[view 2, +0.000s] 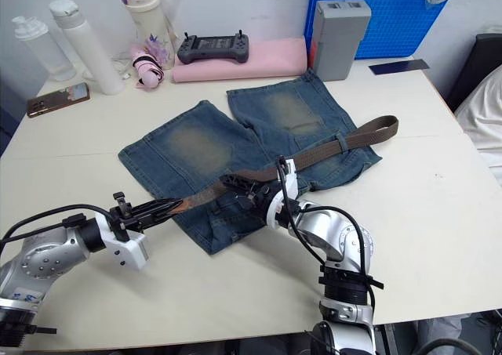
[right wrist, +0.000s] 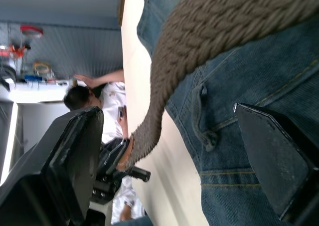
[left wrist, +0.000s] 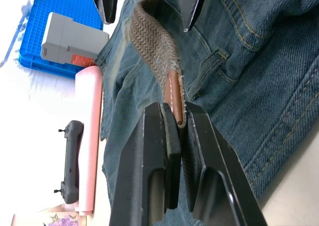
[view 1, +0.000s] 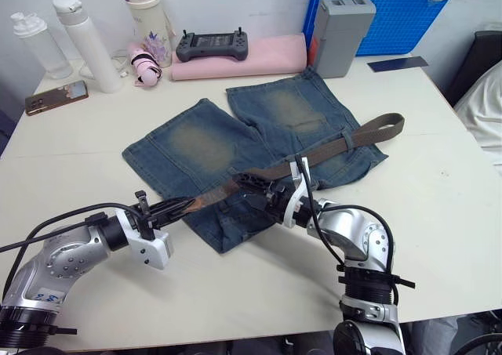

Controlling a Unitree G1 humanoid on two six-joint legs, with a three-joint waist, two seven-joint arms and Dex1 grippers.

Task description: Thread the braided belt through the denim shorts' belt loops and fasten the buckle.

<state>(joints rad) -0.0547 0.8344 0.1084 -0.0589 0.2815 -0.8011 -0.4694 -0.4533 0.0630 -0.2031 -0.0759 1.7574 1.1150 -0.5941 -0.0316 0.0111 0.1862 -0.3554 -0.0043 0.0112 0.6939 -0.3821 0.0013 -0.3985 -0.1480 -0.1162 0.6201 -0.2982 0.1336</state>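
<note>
The denim shorts (view 1: 235, 147) are lying flat in the middle of the frame on the pale counter (view 1: 439, 198), waistband toward the bottom, legs pointing up toward the pink roll (view 1: 243, 57) and the grey box (view 1: 341, 35). The braided belt (view 1: 345, 139) is running diagonally across them, from its far end at centre right down to the lower left.

The left gripper (left wrist: 179, 136) is sitting at lower left of the head view with its jaws clamped on the belt's brown leather tip (left wrist: 174, 99); the wrist camera is showing the tip pinched right between the two black pads. The right gripper (right wrist: 164, 151) is hovering at the waistband in the lower middle, jaws apart, with the strap passing between them but not gripped. A belt loop (right wrist: 202, 118) is sitting just under the strap there.

I can't make out the buckle, and I can't tell how many loops are already threaded.

Handling-wise, my guess is the webbing is going to be light and floppy, so pushing it won't work; it'll just bunch up. The leather tip looks like the only stiff bit, so that's the place to be holding it and pulling from. The denim is soft too and will probably drag along with the belt unless the other gripper is pinning the waistband.
</note>
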